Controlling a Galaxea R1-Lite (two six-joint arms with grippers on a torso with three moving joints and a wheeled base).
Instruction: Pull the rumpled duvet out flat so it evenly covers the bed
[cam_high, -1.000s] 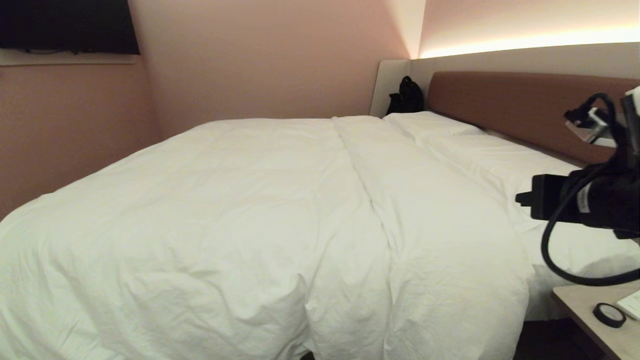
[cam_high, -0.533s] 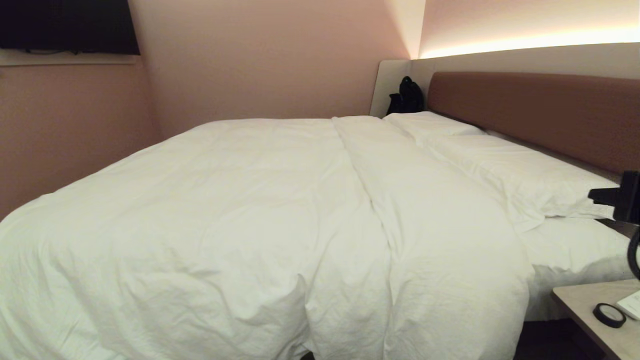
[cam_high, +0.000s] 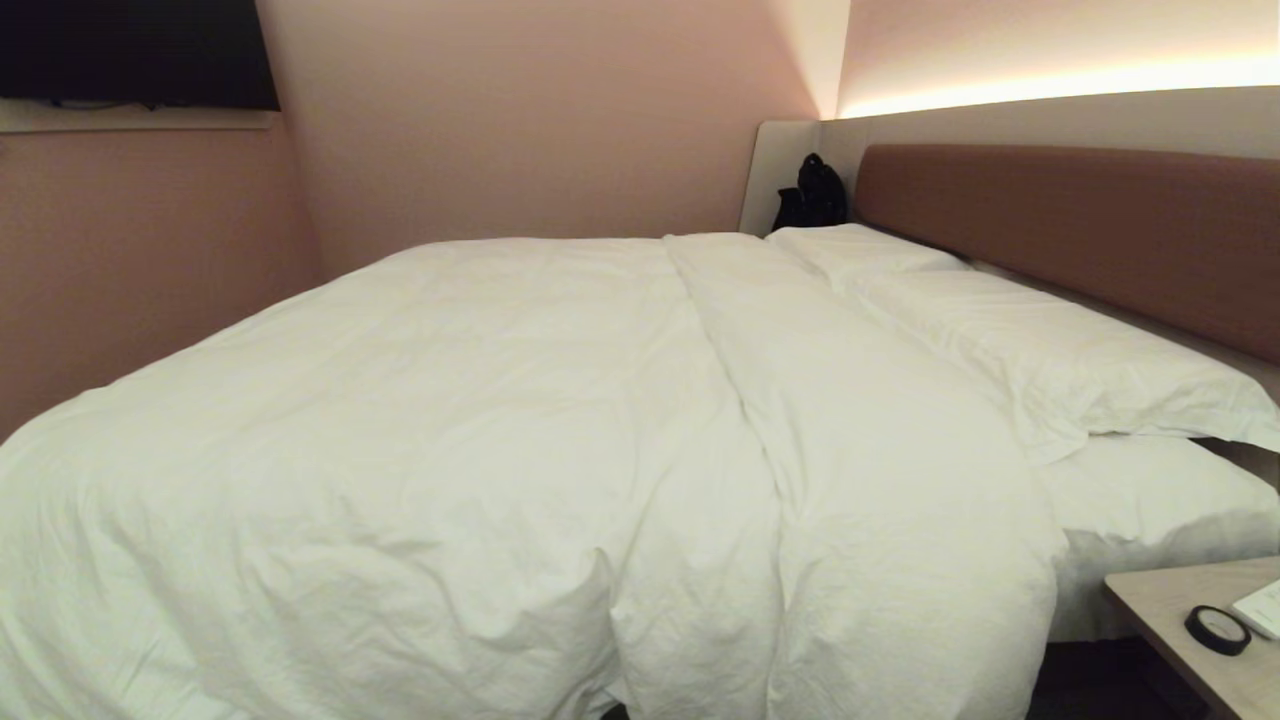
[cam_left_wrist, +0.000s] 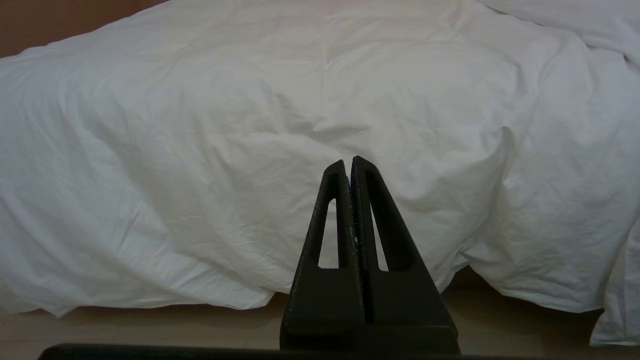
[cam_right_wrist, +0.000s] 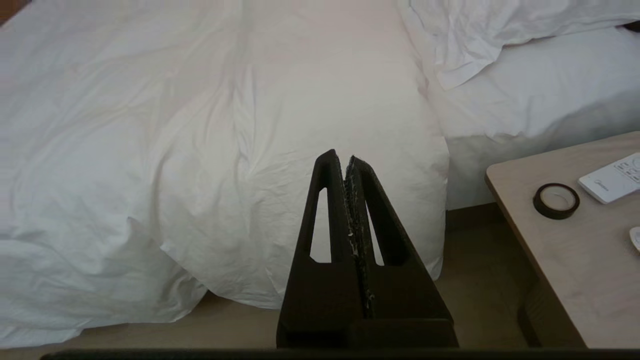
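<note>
Thick, puffy white quilted duvet (cam_high: 480, 430) spread across most of the frame in the head view, from the lower left up to the centre. Covers the large low bed (cam_high: 1150, 500) nearly to its reddish-brown padded headboard (cam_high: 1080, 225) at the upper right. Soft and wrinkled all over, with one long raised fold running from upper centre down to the lower middle. Bulges and puckers at the near edge, hanging over the bed's side; in the left wrist view, near hem draped unevenly, just above the pale floor (cam_left_wrist: 150, 325). Flat white rectangular pillows (cam_high: 1050, 350) lying along the headboard, right of the duvet. Small black bag (cam_high: 815, 195) at the far corner, upper centre. Pale wooden bench (cam_high: 1190, 640) at the lower right, carrying a black ring of tape (cam_high: 1217, 630) and a white remote (cam_right_wrist: 610, 177).

Left pincer (cam_left_wrist: 348, 165) pressed together, empty, pointing at the duvet's hanging side, apart from it. Right pincer (cam_right_wrist: 345, 160) likewise together, empty, aimed at the duvet's corner beside the bench, not touching. Neither arm visible in the head view.
</note>
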